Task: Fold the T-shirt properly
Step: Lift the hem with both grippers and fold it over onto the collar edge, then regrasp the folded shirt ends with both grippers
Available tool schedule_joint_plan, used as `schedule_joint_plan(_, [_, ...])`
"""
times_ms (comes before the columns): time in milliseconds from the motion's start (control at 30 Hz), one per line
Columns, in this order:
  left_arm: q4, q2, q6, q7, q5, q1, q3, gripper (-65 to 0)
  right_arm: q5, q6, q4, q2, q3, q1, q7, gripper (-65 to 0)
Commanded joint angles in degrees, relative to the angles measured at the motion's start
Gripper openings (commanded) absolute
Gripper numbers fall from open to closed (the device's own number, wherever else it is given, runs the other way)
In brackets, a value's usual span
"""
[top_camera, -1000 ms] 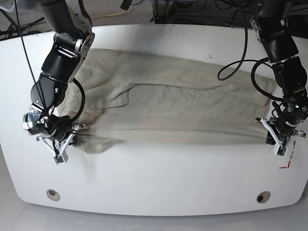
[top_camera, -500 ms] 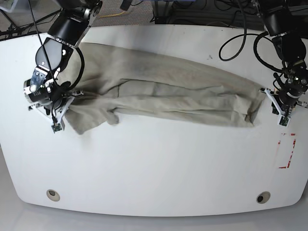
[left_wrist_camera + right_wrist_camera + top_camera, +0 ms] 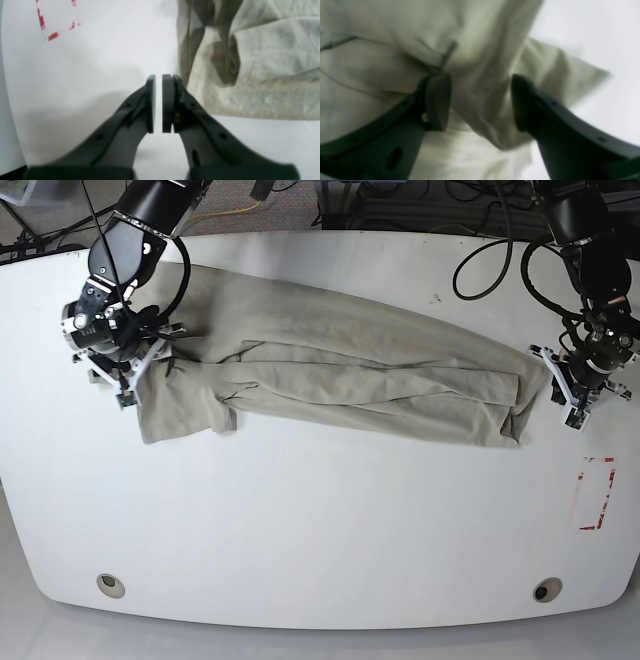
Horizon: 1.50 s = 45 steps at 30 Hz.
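Right claw (image 3: 480, 102) just spread, dropping the T-shirt (image 3: 340, 370) hem; left claw (image 3: 158, 103) pressed together, empty at shirt's 3 o'clock. Fold laid.

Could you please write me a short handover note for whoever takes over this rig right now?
Left gripper: shut, holding nothing, just off the end of the T-shirt near the red marks.
Right gripper: jaws apart, with cloth bunched between them at the sleeve end; whether they touch it I cannot tell.
T-shirt: lies across the far half of the table as a long, wrinkled band, one sleeve sticking out toward the near edge.
Done: one lengthwise fold, front part laid back over the rest.
Left: smooth it, tuck the sleeve, fold it across into a compact stack.
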Motion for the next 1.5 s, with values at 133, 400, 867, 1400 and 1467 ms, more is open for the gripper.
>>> schedule_joint_plan(133, [7.0,2.1,0.3,-0.9,-0.5,-3.3,-0.3,-42.4,-0.2,-0.1,1.5,3.2,4.4,4.4,0.7,-23.6])
schedule_joint_plan(400, [8.2,8.8,6.7,-0.9,-0.4,-7.0,3.9,-28.1,-0.2,-0.1,-5.9,4.2,3.6,11.4,0.8,-23.9])
schedule_joint_plan(867, [-2.9,6.1,12.6,-1.2,-0.5,-5.1,9.6,-28.1,0.3,-0.1,-36.1,8.0,3.9,26.2,10.1,-24.1])
schedule_joint_plan(1400, [-3.1,3.3,12.4,-1.2,-0.5,-0.4,3.0,-28.1,10.0,-0.1,-45.9,10.2,1.5,24.9,13.6,-24.1])
schedule_joint_plan(1467, [-3.1,3.2,12.4,-1.2,-0.5,-0.3,2.9,-28.1,10.0,-0.1,-45.9,9.8,0.2,24.7,13.6,-24.3])
